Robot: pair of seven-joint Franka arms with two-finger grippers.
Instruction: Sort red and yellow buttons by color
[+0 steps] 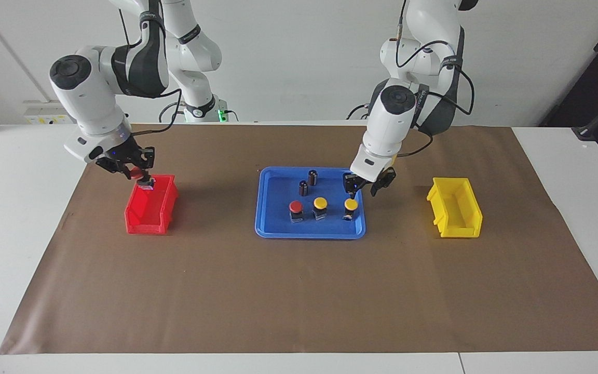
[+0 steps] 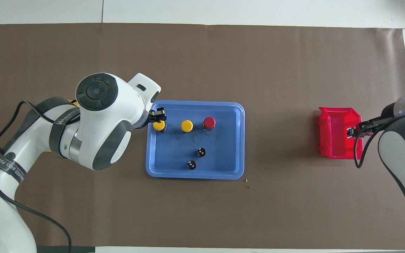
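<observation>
My right gripper (image 1: pixel 141 179) is shut on a red button (image 1: pixel 137 174) and holds it in the air over the red bin (image 1: pixel 146 221), close to the bin's rim. In the blue tray (image 1: pixel 309 232) stand one red button (image 1: pixel 295 207) and two yellow buttons (image 1: pixel 320 203) (image 1: pixel 351 204) in a row. My left gripper (image 1: pixel 365 188) hangs open just above the yellow button nearest the left arm's end, not touching it. From overhead, its tip (image 2: pixel 159 115) sits beside that button (image 2: pixel 159 125).
Two dark capless cylinders (image 1: pixel 312 177) (image 1: pixel 303 187) stand in the tray, nearer to the robots than the buttons. A yellow bin (image 1: pixel 454 208) sits toward the left arm's end of the table; the left arm hides it in the overhead view. Brown paper covers the table.
</observation>
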